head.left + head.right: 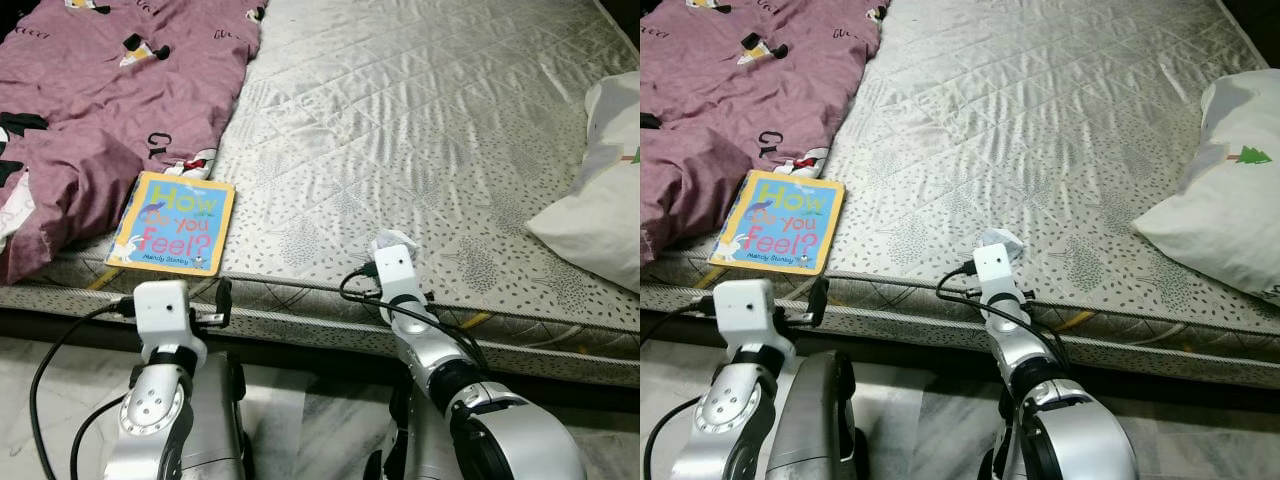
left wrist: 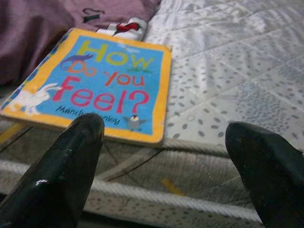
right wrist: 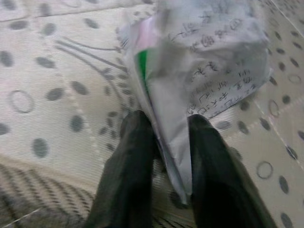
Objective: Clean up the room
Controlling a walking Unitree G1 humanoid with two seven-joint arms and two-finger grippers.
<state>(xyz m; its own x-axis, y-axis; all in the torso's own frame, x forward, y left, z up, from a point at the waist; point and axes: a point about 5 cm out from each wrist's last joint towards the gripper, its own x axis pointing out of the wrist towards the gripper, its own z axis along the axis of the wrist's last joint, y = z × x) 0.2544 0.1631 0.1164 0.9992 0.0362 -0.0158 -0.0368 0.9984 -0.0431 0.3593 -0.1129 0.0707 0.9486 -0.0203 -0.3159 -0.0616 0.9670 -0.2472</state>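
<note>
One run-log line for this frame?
right hand: shut on crumpled paper | left hand: open before book | site: mattress edge

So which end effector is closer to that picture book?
Left. The left end effector hovers open just before the picture book at the mattress edge; the right end effector pinches crumpled paper farther right.

A: The mattress [image 1: 420,110] is pale grey-cream, quilted, with small dark dots and rings. The book [image 1: 173,224] on it?

B: Blue cover, yellow-orange border, multicoloured letters, a white rabbit. Beside it the blanket [image 1: 100,90] is mauve with black and white prints.

A: And the paper [image 3: 204,66]?

B: White with dark handwriting and a green patch. The pillow [image 1: 1220,190] is white with a green tree.
</note>
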